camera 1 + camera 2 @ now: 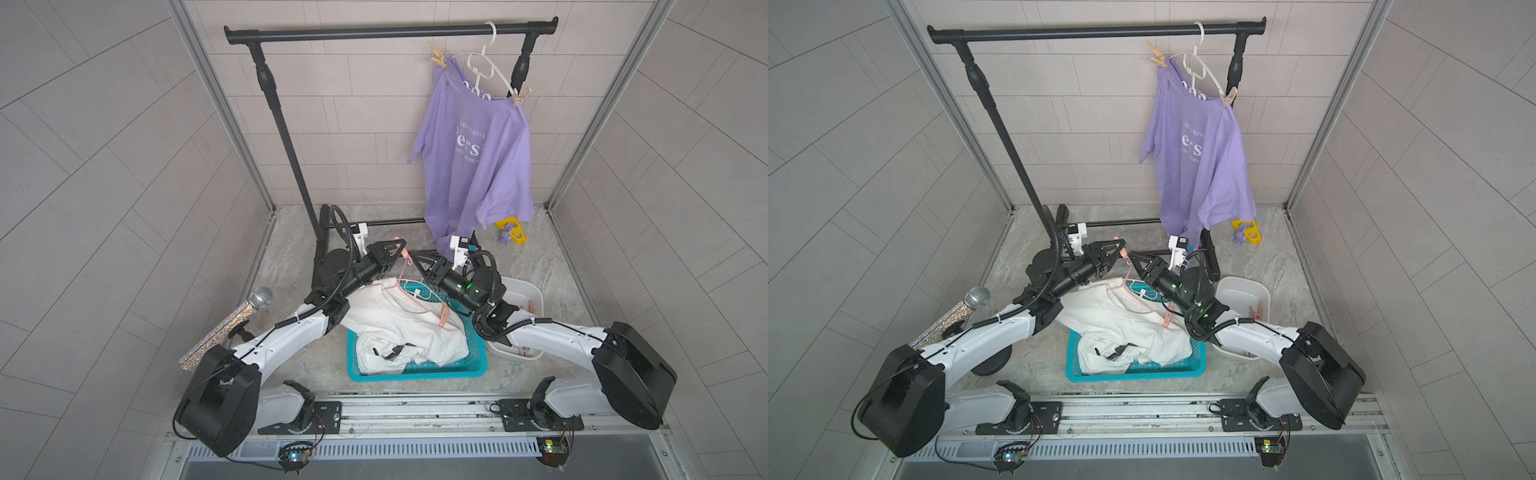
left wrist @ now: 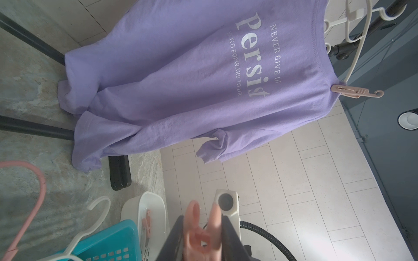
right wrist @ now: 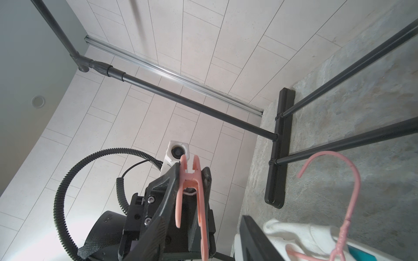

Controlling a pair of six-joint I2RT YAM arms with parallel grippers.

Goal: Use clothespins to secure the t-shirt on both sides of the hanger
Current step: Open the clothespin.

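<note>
Right wrist view: left gripper clenched on a salmon clothespin, the pin lengthwise between its fingers with one end poking past the tips. Right gripper sits just beside the pink hanger hook, above the white t-shirt; it's open.

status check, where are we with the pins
Left tool shut on a salmon clothespin, right tool open and empty. White t-shirt on pink hanger lies in teal basket, one pin on it. Its hook close by both tools.

White links, blk joints, corrugated blk cables, green LEDs
</note>
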